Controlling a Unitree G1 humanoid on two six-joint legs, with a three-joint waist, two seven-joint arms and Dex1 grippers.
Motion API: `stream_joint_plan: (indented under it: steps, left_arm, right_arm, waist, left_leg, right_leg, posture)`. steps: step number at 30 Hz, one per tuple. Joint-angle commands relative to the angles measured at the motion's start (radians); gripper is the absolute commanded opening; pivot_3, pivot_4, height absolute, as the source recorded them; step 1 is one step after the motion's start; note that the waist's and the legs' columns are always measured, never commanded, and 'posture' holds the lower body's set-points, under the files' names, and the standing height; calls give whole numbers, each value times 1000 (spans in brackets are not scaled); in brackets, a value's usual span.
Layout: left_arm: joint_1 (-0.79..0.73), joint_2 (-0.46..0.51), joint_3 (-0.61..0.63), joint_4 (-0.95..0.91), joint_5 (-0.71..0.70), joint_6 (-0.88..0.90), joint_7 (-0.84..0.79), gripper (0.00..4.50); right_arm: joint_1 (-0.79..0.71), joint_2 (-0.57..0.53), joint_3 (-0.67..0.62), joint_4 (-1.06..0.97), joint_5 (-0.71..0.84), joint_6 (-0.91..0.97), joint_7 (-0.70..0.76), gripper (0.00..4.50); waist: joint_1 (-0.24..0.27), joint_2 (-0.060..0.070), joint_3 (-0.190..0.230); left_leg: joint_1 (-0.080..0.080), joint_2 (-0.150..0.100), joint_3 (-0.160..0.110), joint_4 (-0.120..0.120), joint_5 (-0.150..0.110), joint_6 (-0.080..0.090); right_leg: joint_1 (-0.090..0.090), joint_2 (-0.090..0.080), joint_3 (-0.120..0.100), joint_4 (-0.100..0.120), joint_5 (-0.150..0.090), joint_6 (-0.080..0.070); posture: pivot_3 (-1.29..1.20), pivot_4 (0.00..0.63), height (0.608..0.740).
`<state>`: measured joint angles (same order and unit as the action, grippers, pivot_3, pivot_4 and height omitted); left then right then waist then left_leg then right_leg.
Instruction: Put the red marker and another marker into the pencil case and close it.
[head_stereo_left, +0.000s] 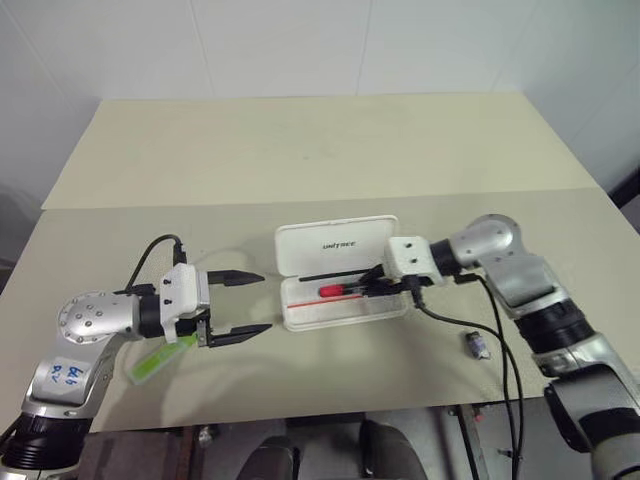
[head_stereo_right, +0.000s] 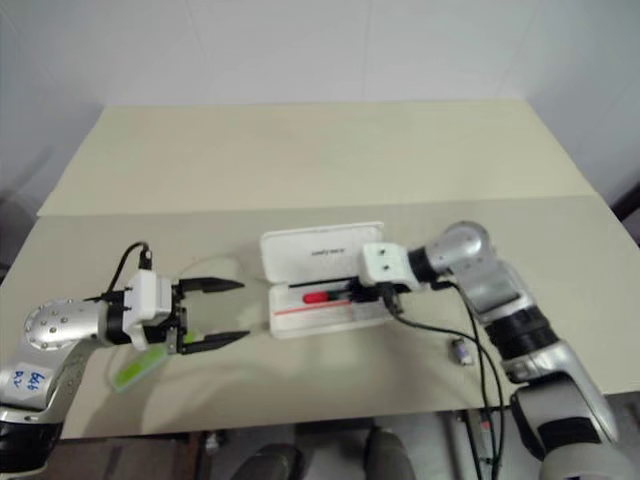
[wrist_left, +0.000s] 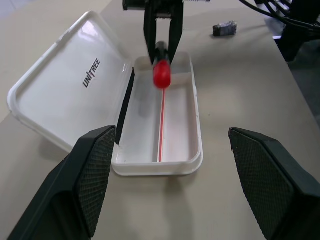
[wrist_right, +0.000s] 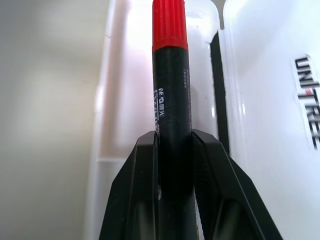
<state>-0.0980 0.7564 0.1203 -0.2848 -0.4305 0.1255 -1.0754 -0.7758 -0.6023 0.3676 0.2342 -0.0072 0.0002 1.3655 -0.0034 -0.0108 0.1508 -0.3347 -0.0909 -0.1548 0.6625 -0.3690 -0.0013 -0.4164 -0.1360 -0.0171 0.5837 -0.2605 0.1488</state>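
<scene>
The white pencil case (head_stereo_left: 330, 318) lies open at the table's middle, its lettered lid (head_stereo_left: 335, 245) folded back on the far side. My right gripper (head_stereo_left: 372, 282) is shut on the black barrel of the red marker (head_stereo_left: 335, 291). It holds the marker lengthwise over the case's tray, red end toward my left arm. In the right wrist view the two fingers clamp the marker (wrist_right: 170, 75). To the left of the case, my left gripper (head_stereo_left: 265, 302) stands open and holds nothing. The lime-green marker (head_stereo_left: 150, 362) lies on the table beneath my left hand.
A small dark block (head_stereo_left: 478, 345) lies on the table to the right of the case, beside my right arm's black cable. The table's front edge runs just below both arms. A second tabletop extends behind the case.
</scene>
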Motion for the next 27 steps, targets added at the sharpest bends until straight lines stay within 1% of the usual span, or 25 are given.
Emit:
stream_joint_plan:
  steps: [1,5,9,11,12,15,18,19,20,21,27]
  left_arm:
    - [20,14,33,-54,-4,3,21,3859]
    - [39,13,44,-73,-5,8,39,3859]
    - [61,12,52,-94,-7,13,58,3859]
    - [70,12,57,-102,-9,16,64,3859]
    - [75,13,60,-105,-9,17,66,3859]
    - [81,15,63,-106,-10,18,69,3859]
    - [81,13,63,-105,-10,21,70,3859]
    - [81,12,62,-104,-9,21,70,3859]
    - [81,11,61,-102,-9,19,69,3859]
    - [83,9,59,-100,-8,16,68,3859]
    - [91,6,60,-92,-4,5,68,3859]
  right_arm:
    - [-53,43,14,44,-22,-62,-21,581]
    - [-83,90,33,84,-44,-95,-28,581]
    - [-102,113,48,129,-77,-146,-43,581]
    - [-99,123,42,123,-65,-128,-42,581]
    - [-97,125,40,116,-61,-126,-40,1313]
    - [-91,127,36,94,-55,-117,-39,2296]
    - [-87,129,26,50,-27,-78,-32,3410]
    - [-85,132,16,20,-2,-40,-27,3713]
    - [-80,133,-1,-35,51,41,-10,4141]
    - [-73,129,-14,-86,99,105,6,4425]
    - [-12,93,-84,-291,286,334,24,4467]
  waist:
    - [-2,0,0]
    - [-1,0,0]
    - [-1,0,0]
    - [-1,0,0]
    - [-2,0,0]
    - [-1,0,0]
    - [-2,0,0]
    - [-2,0,0]
    - [-2,0,0]
    - [-1,1,0]
    - [3,0,0]
  left_leg:
    - [0,0,0,0,0,0]
    - [0,0,0,0,-1,0]
    - [0,0,1,0,-1,-1]
    - [0,0,0,0,-1,-1]
    - [0,0,1,0,-1,-1]
    - [0,0,1,0,-1,-1]
    - [0,0,0,0,-2,-1]
    - [0,0,1,0,-2,-1]
    - [0,0,0,0,-2,-1]
    - [0,0,0,0,-2,-1]
    - [0,1,-1,0,-2,-1]
  right_leg:
    - [-1,0,0,0,0,0]
    - [-2,1,-2,2,0,-1]
    - [-3,1,-2,2,1,-2]
    - [-3,1,-2,2,1,-2]
    - [-3,2,-2,2,1,-2]
    - [-3,3,-2,2,1,-2]
    - [-3,3,-2,2,1,-2]
    - [-3,3,-2,2,1,-2]
    - [-3,3,-2,2,1,-2]
    - [-3,3,-2,2,1,-2]
    - [-4,3,-2,3,1,-2]
  posture:
    - [0,150,740]
    - [0,150,740]
    - [0,150,740]
    - [0,150,740]
    - [0,150,740]
    - [0,150,740]
    - [0,150,740]
    - [0,150,740]
    - [0,150,740]
    - [0,150,740]
    - [0,150,740]
